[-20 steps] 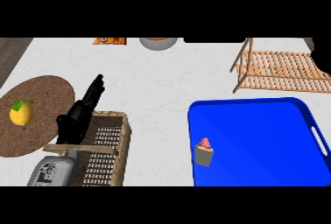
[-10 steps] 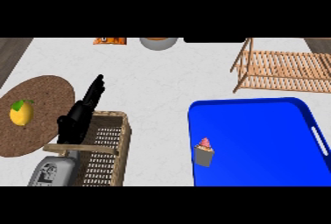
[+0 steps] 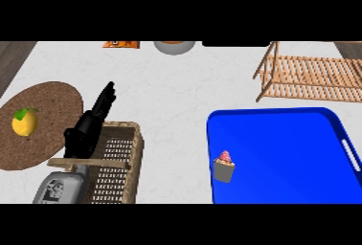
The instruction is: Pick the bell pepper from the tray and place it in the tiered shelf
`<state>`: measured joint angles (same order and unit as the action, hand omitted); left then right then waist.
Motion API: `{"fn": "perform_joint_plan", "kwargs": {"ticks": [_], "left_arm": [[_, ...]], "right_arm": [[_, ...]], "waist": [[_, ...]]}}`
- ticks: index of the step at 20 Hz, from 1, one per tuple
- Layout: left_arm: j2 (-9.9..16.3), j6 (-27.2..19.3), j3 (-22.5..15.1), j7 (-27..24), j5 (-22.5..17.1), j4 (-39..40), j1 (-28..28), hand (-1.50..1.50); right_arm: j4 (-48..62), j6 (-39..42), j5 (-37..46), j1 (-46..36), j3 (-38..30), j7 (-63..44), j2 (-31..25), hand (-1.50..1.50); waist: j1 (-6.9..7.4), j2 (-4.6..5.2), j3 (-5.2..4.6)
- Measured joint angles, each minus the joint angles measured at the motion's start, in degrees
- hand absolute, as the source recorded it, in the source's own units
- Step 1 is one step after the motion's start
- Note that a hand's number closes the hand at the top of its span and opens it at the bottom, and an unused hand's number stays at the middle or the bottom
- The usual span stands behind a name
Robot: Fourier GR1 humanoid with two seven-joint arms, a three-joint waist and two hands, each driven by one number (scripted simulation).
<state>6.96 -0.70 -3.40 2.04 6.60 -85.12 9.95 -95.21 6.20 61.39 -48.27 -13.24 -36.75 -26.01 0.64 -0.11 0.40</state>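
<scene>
1. Head view shows no readable writing anywhere.
2. White counter holds a blue tray [image 3: 283, 124], a wooden tiered shelf [image 3: 311, 76], a wicker basket [image 3: 117, 162] and a round mat [image 3: 50, 95] bearing a lemon [image 3: 25, 123].
3. Left hand [image 3: 88, 127] rests above the basket, fingers straight.
4. No bell pepper shows; a small cupcake [image 3: 225, 166] sits on the tray.

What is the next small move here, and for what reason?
Probably keep the right hand, which has drawn back from the shelf, out of view and away from the blue tray and the small red-topped item. The item lies untouched there, and the open left hand rests far off by the wicker basket.
</scene>
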Motion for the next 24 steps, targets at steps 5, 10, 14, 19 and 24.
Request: {"fn": "perform_joint_plan", "kwargs": {"ticks": [5,10,14,19,24], "left_arm": [[-0.3,0.1,-0.2,0.8,0.1,-0.4,0.1,0.0],[-0.4,0.0,-0.6,2.0,0.2,-1.3,-0.1,0.0],[-0.2,0.3,-0.1,0.2,-0.1,0.0,0.2,0.0],[-0.4,0.0,0.0,-0.2,0.5,0.2,0.2,0.0],[-0.4,0.6,0.4,-0.3,-0.2,-0.3,-0.1,0.0]], "right_arm": [[9.3,-8.8,1.0,-0.2,0.2,7.0,-0.3,1.5],[13.6,-16.8,-4.7,-0.9,-4.7,11.0,1.7,1.5],[20.0,-21.5,-10.2,-2.6,-8.2,16.8,1.2,1.5],[26.5,-25.2,-14.6,-3.4,-10.1,22.6,0.0,1.5],[31.9,-27.0,-12.3,-3.1,-10.1,22.1,-2.9,-1.5]], "waist": [[0.18,0.08,-0.03],[0.24,0.13,-0.04],[0.2,0.1,0.05],[0.1,0.01,0.07],[-0.04,0.05,-0.05]]}}
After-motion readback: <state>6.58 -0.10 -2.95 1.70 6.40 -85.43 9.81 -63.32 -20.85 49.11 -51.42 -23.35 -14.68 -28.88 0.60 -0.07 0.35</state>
